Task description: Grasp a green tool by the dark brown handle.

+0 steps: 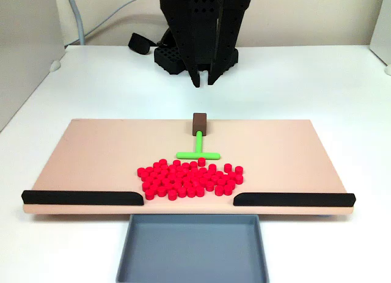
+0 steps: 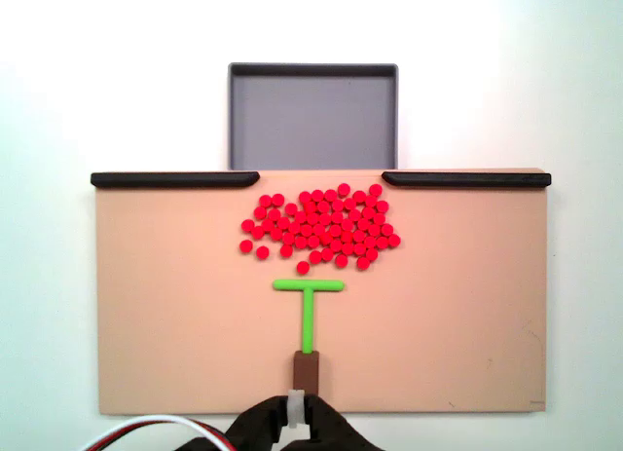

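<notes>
The gripper [image 1: 203, 82] is hovering nearly shut just behind the brown handle [image 1: 200, 123], whose green tool [image 1: 199, 150] is lying flat, exposing that end for grasping.

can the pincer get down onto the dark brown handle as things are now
Not yet, its fingers are nearly shut and must open wider first. The pincer hangs just behind the dark brown handle, roughly in line with it, and nothing lies between them. The red cylinders sit past the crossbar of the green tool, away from the handle.
</notes>
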`<state>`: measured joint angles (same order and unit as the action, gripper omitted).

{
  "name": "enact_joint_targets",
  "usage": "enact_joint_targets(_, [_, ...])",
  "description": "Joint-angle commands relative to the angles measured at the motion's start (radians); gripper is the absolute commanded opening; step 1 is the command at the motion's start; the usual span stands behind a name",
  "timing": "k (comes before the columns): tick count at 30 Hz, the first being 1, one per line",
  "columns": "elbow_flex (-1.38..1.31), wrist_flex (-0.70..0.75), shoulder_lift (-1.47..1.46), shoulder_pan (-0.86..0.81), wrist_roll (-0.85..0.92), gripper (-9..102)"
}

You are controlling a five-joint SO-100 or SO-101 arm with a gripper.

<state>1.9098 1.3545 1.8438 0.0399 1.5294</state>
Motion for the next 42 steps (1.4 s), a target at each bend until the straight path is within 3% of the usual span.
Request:
enact_joint_targets(1, [-0.003,-0.003,0.037,-0.002,-0.005,0])
enact_joint_targets(24, [0.103,-0.032,0.06,-0.038,0.032,2])
enact_joint_targets(29, [0.135,-0.109,0.048,-0.04,0.02,5])
enact_joint_targets(42, [0.118,-0.126,0.044,-0.055,-0.026,19])
